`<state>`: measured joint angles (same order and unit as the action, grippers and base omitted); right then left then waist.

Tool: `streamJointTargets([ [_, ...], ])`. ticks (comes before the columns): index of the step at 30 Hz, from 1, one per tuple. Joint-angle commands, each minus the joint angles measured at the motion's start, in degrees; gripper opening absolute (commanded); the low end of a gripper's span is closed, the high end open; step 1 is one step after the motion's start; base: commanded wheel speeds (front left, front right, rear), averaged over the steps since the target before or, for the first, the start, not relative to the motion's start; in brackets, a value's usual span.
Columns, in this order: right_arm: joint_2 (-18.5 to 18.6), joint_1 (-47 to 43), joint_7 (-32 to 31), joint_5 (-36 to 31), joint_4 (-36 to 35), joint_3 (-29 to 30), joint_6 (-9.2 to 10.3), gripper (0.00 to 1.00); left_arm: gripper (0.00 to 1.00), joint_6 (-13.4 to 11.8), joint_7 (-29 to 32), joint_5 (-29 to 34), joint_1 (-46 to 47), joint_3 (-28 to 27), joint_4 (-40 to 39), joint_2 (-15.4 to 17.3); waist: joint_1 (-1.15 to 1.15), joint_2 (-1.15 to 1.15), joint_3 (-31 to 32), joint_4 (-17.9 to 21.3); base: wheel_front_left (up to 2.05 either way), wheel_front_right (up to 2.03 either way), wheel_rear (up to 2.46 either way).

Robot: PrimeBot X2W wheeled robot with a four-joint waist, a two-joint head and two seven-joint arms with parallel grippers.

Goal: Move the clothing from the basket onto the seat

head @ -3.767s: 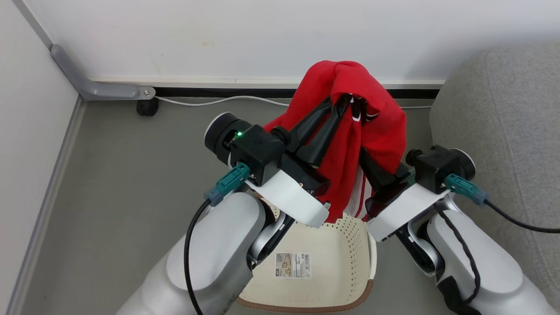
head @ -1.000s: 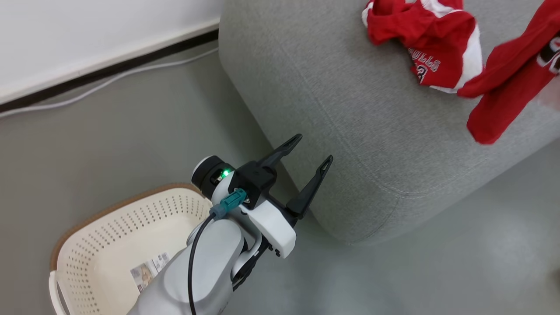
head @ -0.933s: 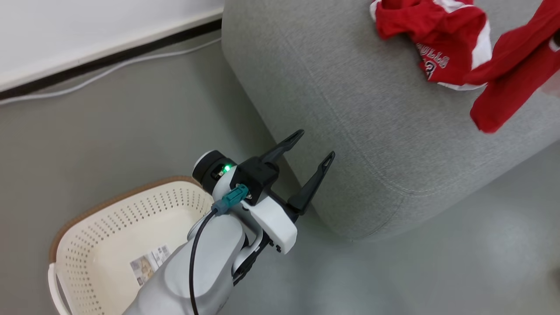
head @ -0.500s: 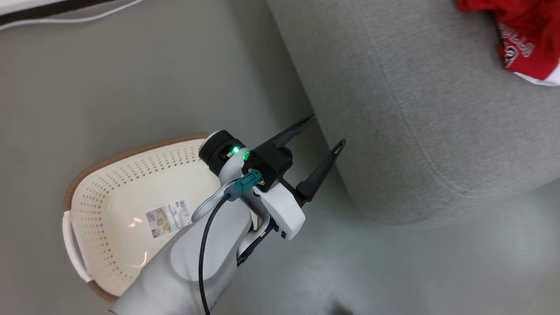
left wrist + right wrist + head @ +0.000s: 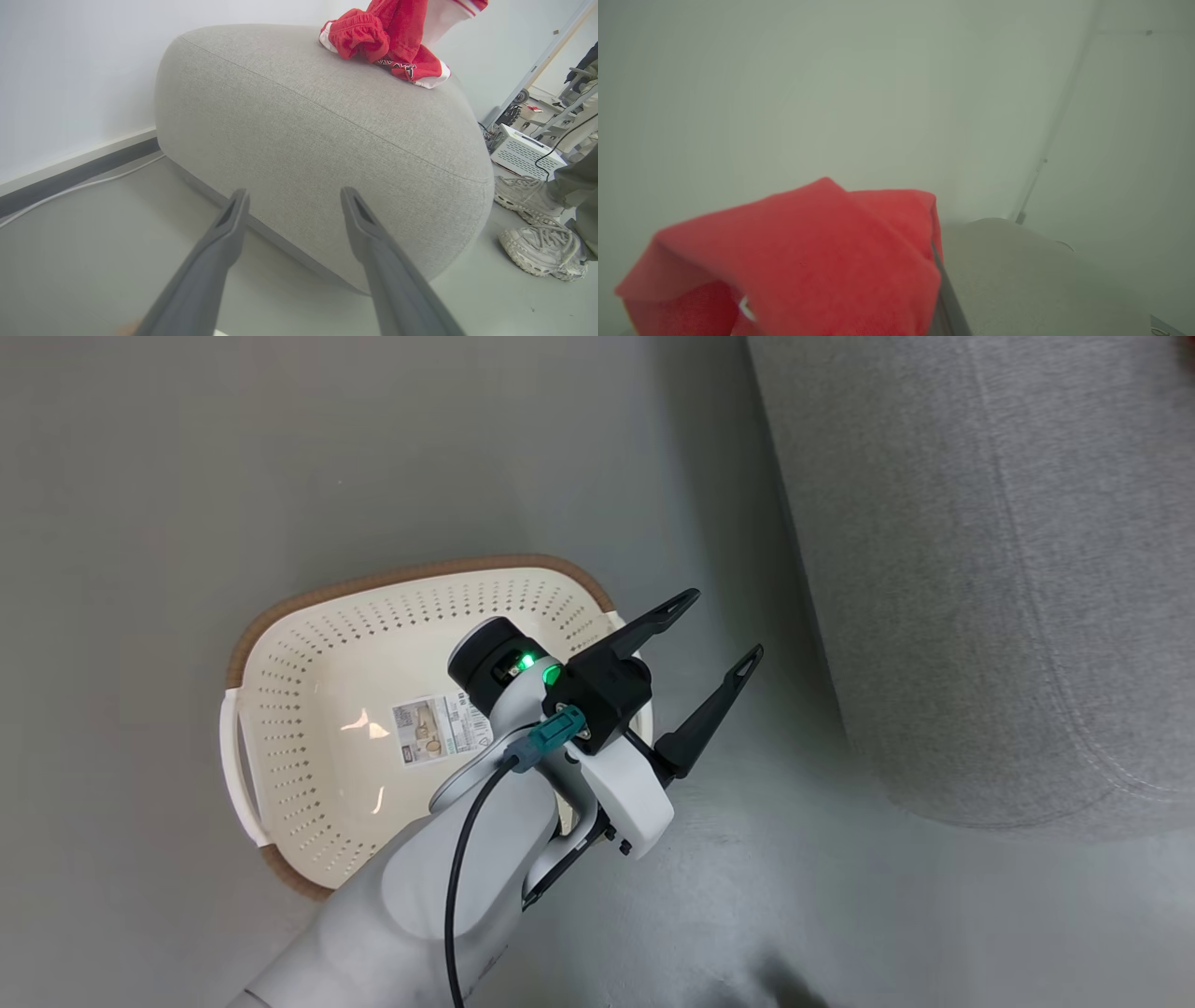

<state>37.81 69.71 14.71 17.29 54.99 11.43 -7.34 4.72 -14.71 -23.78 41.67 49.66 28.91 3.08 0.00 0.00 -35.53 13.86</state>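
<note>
The cream-white basket (image 5: 308, 625) stands on the floor with just its paper label (image 5: 439, 728) inside. My left gripper (image 5: 719, 627) hangs open and empty between the basket and the grey seat (image 5: 980, 569). In the left wrist view, the same open gripper (image 5: 294, 192) faces the seat (image 5: 317, 130), where red clothing (image 5: 369, 37) lies bunched on top. More red and white cloth (image 5: 420, 14) hangs down from above that pile. Red fabric (image 5: 808, 261) drapes over my right gripper (image 5: 901, 280) and hides it, apart from one dark finger (image 5: 945, 294).
A person's pale sneakers (image 5: 537, 224) stand on the floor right of the seat. A white perforated box (image 5: 525, 154) and cables lie behind them. A white cable (image 5: 79, 186) runs along the wall base. Open grey floor (image 5: 140, 476) surrounds the basket.
The head camera has swung away from the seat top towards the basket, so the red clothing has left that view. The left gripper stays open and empty.
</note>
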Motion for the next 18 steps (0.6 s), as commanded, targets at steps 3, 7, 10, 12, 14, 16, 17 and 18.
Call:
streamJointTargets([
  [3,0.11,-1.6,0.29,2.82,2.35,-2.62,-0.14,0.0,1.0,-0.62,-0.29,-0.45,1.25,-0.63,-1.23,-0.21,0.0,0.0,-0.81,-1.15,0.0,0.0,0.0],
  [7,-1.81,-4.13,-0.46,8.15,5.06,-7.55,-0.14,0.0,1.0,-1.05,-0.29,-1.06,0.95,-0.57,-1.46,-0.21,0.0,0.0,-0.68,-1.65,0.0,0.0,0.0],
  [10,-2.84,-7.09,-1.42,12.99,5.16,-11.01,-0.14,0.23,1.0,-1.32,-0.29,-1.5,0.76,-0.67,-1.76,-0.21,0.0,0.0,-0.32,-1.67,0.0,0.0,0.0],
  [12,-3.24,-9.7,-1.95,16.28,4.49,-13.48,-0.14,1.0,1.0,-1.4,-0.29,-1.75,0.66,-0.77,-1.91,-0.21,0.0,0.0,0.01,-1.65,0.0,0.0,0.0],
  [14,-3.11,-12.4,-1.85,19.03,3.53,-15.88,-0.14,1.0,1.0,-1.43,-0.29,-1.93,0.46,-0.96,-2.02,-0.21,0.0,0.0,0.56,-1.66,0.0,0.0,0.0],
  [16,-2.9,-15.0,-1.52,21.75,2.43,-17.98,-0.14,1.0,1.0,-1.44,-0.29,-2.14,0.15,-1.22,-2.13,-0.21,0.0,0.0,1.2,-1.72,0.0,0.0,0.0],
  [17,-2.78,-16.25,-1.28,23.02,1.84,-18.98,-0.14,1.0,1.0,-1.44,-0.29,-2.25,-0.06,-1.37,-2.22,-0.21,0.0,0.0,1.55,-1.76,0.0,0.0,0.0],
  [18,-2.78,-17.52,-1.06,24.32,1.24,-19.95,-0.14,1.0,1.0,-1.46,-0.29,-2.36,-0.3,-1.57,-2.39,-0.21,0.0,0.0,1.95,-1.8,0.0,0.0,0.0],
])
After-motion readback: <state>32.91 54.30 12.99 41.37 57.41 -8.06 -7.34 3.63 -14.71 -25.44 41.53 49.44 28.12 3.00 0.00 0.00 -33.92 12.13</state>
